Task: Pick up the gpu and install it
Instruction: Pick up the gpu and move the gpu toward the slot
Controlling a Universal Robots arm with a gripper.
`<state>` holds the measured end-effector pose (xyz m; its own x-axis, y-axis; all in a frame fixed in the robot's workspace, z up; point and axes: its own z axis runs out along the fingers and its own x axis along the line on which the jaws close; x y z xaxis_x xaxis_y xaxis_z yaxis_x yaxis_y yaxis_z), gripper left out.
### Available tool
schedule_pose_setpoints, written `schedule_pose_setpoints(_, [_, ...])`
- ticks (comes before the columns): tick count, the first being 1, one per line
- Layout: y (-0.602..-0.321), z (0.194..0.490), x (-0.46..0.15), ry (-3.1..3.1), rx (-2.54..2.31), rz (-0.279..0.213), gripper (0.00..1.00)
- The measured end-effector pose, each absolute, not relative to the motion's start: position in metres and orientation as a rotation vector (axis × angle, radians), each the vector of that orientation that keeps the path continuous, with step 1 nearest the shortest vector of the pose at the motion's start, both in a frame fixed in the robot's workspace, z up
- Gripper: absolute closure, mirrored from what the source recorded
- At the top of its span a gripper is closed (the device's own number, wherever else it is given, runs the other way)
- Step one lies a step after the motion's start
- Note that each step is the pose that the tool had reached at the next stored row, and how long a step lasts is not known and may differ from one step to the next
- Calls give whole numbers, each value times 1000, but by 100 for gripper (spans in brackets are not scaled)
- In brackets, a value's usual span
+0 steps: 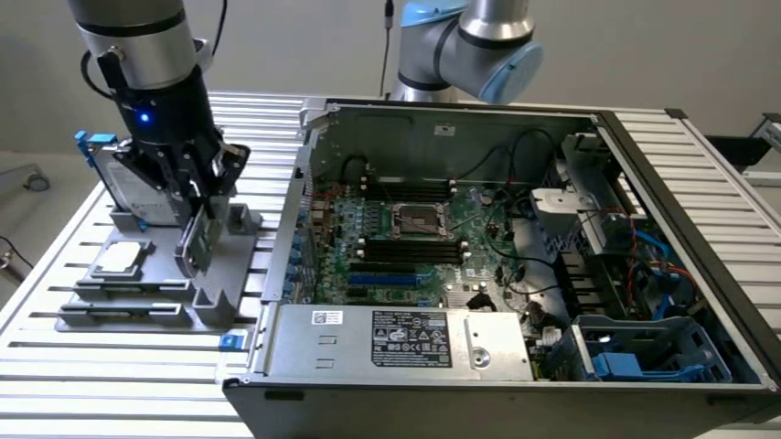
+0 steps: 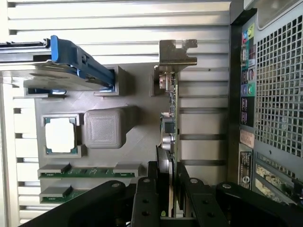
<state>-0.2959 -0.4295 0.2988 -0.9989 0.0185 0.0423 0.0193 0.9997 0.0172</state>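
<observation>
Green board edged with a black shroud and a silver bracket at one end, the gpu (image 1: 199, 245) (image 2: 169, 118) is thin and hangs edge-on above the grey holder (image 1: 227, 297) (image 2: 137, 142), beside the open computer case (image 1: 616, 137). The gripper (image 1: 203, 208) (image 2: 168, 191) pinches the card's upper edge, one finger against each face.
</observation>
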Motion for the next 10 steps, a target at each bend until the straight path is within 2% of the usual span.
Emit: schedule_pose_setpoints(10, [-430,344,-290,-3094,-29,-27,73])
